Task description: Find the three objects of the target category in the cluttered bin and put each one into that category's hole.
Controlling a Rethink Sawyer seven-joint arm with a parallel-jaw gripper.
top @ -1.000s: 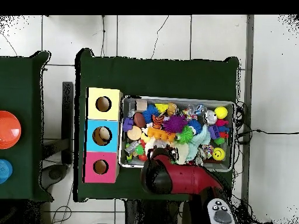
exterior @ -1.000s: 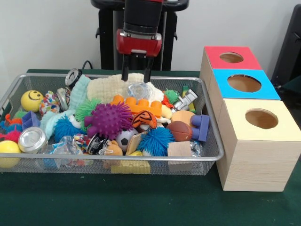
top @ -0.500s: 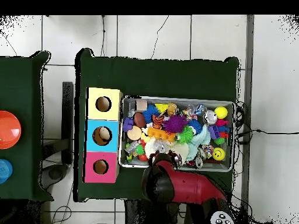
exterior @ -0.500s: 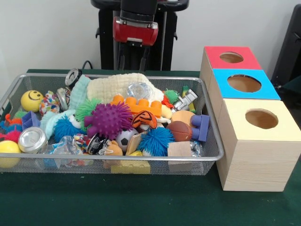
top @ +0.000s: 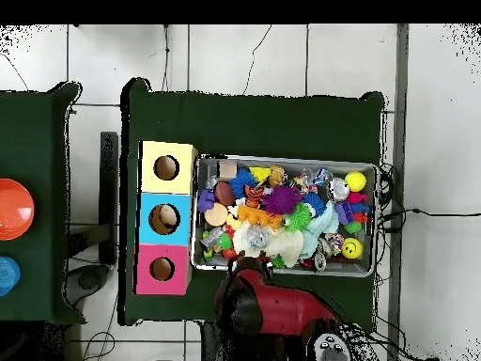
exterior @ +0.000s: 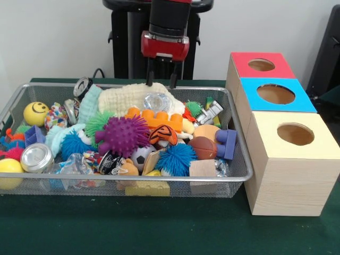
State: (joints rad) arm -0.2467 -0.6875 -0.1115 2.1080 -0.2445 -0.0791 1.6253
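Front view: the hand [exterior: 161, 81] is held empty, fingers apart, above the far edge of the wire bin [exterior: 234, 159], which is heaped with colourful toys.

Bright, even light; soft shadow under the bin [exterior: 234, 175] on the cloth; a can [exterior: 36, 157] top glares.

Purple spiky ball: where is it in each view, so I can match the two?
Front view: purple spiky ball left of the bin's middle, just left of the orange toy brick.
Overhead view: ball right of the bin's middle, brick to its lower left.
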